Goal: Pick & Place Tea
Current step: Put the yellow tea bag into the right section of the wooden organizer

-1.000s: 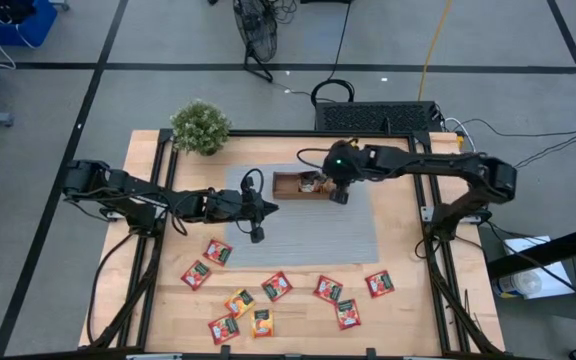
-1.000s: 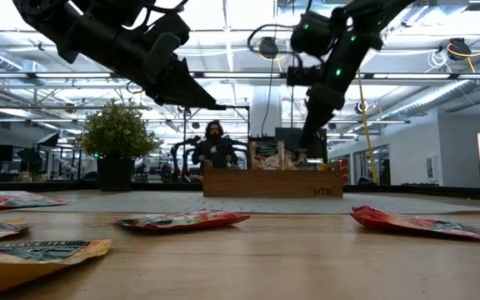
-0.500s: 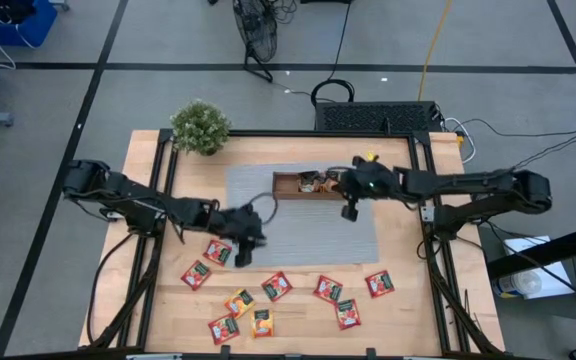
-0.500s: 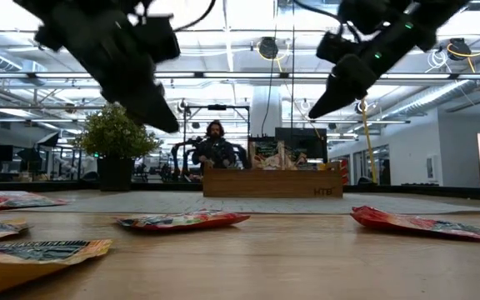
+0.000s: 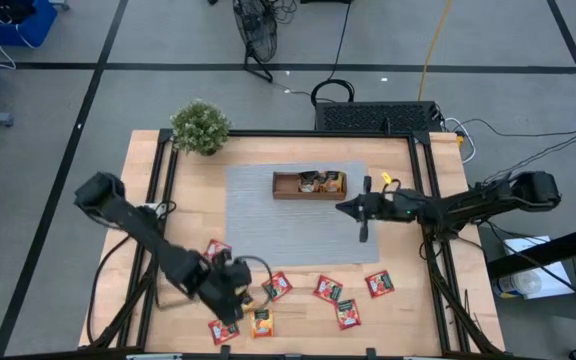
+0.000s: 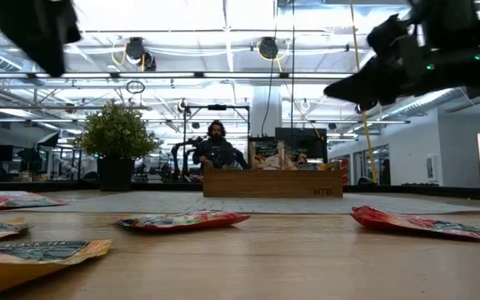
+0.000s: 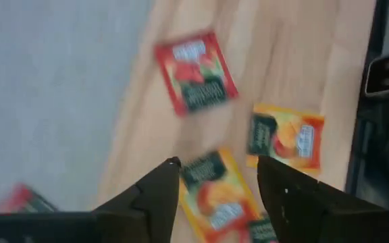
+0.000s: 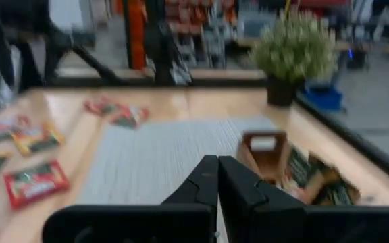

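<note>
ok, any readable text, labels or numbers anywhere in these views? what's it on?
"HTB" (uncertain, faint): front wall of the brown wooden tray.
Print on the small square red and orange-yellow tea packets: too blurred to read.
Nothing else legible.

Glossy foil-like tea packets (image 5: 329, 289) lie on pale wooden table (image 5: 408, 310) beside ribbed grey mat (image 5: 298, 225).
</note>
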### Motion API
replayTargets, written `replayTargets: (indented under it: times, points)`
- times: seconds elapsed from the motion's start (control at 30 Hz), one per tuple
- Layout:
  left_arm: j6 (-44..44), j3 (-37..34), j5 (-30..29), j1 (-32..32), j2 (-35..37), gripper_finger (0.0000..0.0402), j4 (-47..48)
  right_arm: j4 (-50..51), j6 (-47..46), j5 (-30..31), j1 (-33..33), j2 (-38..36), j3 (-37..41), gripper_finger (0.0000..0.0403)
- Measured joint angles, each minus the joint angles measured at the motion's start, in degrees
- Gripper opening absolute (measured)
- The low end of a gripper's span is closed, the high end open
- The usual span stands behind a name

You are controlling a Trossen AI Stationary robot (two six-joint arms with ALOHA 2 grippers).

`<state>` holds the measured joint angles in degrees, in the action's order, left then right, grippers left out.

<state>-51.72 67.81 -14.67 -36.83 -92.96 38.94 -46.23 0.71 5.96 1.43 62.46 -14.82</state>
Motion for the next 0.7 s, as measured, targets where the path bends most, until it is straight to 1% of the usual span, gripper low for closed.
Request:
replayTargets:
  times: [0.07, 0.13, 0.27, 0.4, 0.53, 0.7]
  points:
    - [-3.42, 3.28, 1.63, -1.07, -4.02, 0.0189, 1.01, -5.75, 0.40, -0.02, -0.52, -0.05, 1.38, 0.0000]
    - [-5.82, 5.70, 3.44, -1.79, -7.80, 0.0180, 1.94, -9.17, 0.74, 0.00, -0.86, -0.88, 2.23, 0.0000]
    - [-10.97, 9.08, 9.88, -2.13, -14.69, 0.0165, 5.04, -9.83, 1.33, -0.02, -1.36, -1.79, 2.33, 0.0000]
    - [-17.25, 10.22, 16.11, -2.33, -18.99, 0.0163, 11.78, -10.10, 1.41, -0.02, -1.93, -1.86, 2.33, 0.0000]
    - [-21.05, 10.16, 17.24, -2.41, -20.43, 0.0180, 14.76, -11.22, 1.45, -0.04, -2.36, -1.88, 2.33, 0.0000]
    - [-21.53, 10.18, 16.52, -2.41, -20.34, 0.0218, 13.06, -11.25, 0.61, -0.09, -2.36, -1.88, 2.33, 0.0000]
